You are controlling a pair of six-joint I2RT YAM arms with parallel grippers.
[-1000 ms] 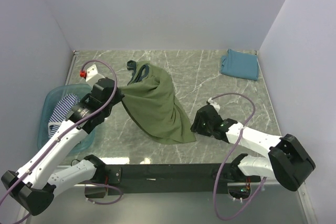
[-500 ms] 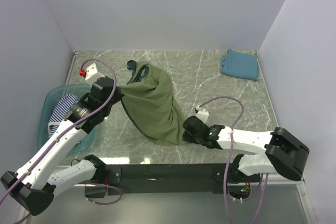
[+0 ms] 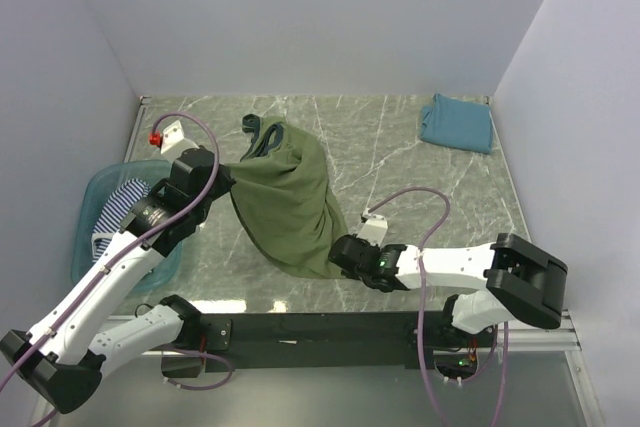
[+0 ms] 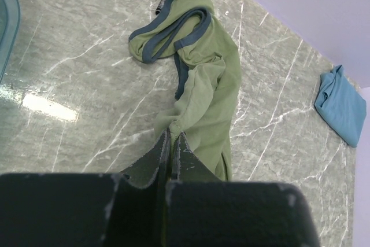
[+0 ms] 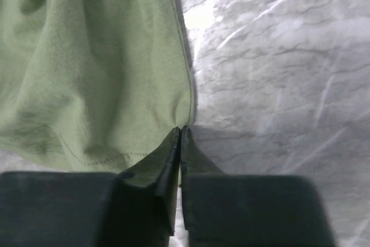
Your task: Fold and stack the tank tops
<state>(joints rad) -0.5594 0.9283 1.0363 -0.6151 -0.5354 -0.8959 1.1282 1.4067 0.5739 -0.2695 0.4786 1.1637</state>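
The olive-green tank top [image 3: 290,197] [image 4: 211,79] [image 5: 87,67] lies spread on the marble table, its dark-trimmed straps [image 3: 258,135] at the far end. My left gripper [image 3: 228,185] [image 4: 172,135] is shut on its left side, and the cloth rises to the jaws. My right gripper [image 3: 336,253] [image 5: 181,129] is shut on the hem's near right edge. A teal-blue tank top [image 3: 456,123] [image 4: 341,105] lies folded at the far right. The striped tank top [image 3: 120,202] sits in the tub.
The translucent teal tub [image 3: 88,247] [image 4: 7,24] stands at the left edge, under my left arm. White walls close in the table on three sides. A black rail [image 3: 320,327] runs along the near edge.
My right gripper slid left along the table to the olive top's hem corner and closed on it, pushing the cloth's edge slightly left. The left gripper kept its hold.
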